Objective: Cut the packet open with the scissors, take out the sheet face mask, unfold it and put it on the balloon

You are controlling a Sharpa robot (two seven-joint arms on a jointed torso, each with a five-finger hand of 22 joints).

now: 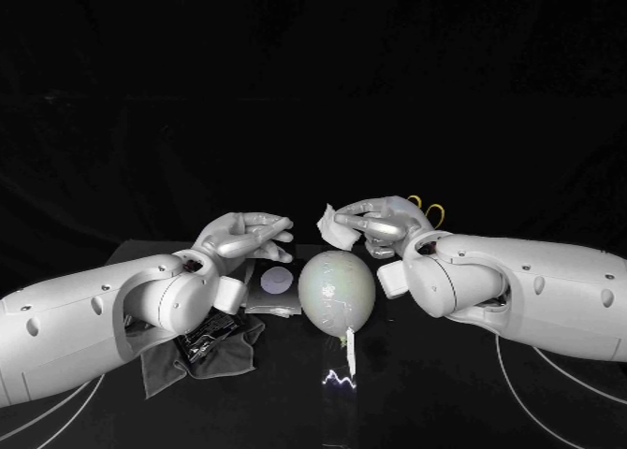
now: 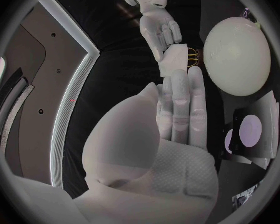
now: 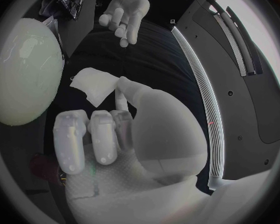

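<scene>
As the head camera looks down, the balloon (image 1: 337,288) lies in the middle of the black table (image 1: 448,374), its knotted end pointing to 6 o'clock. Just beside it at 9 o'clock the silver packet (image 1: 270,285) lies flat. A dark cloth (image 1: 212,355) is crumpled at 7 o'clock. The left hand (image 1: 246,234) hangs at 10 o'clock from the balloon, fingers bent, holding nothing. And the right hand (image 1: 384,224) is at 1 o'clock, pinching the white sheet mask (image 1: 332,223), which is folded small and sits at 12 o'clock from the balloon. The yellow loops of the scissors (image 1: 426,206) peek out from behind that hand.

Over to the left wrist view: the left hand's fingers stretch out straight, side by side, nothing between them. Beyond the fingertips, the right hand grips the folded mask. The scissor loops are just behind it, and the balloon is off to one side with the packet near it.

Now the right wrist view: thumb and one finger clamp a corner of the mask, and the other fingers are curled below. The balloon bulges close beside the hand. Across the table the left hand hangs with its fingers loosely apart, touching nothing.
</scene>
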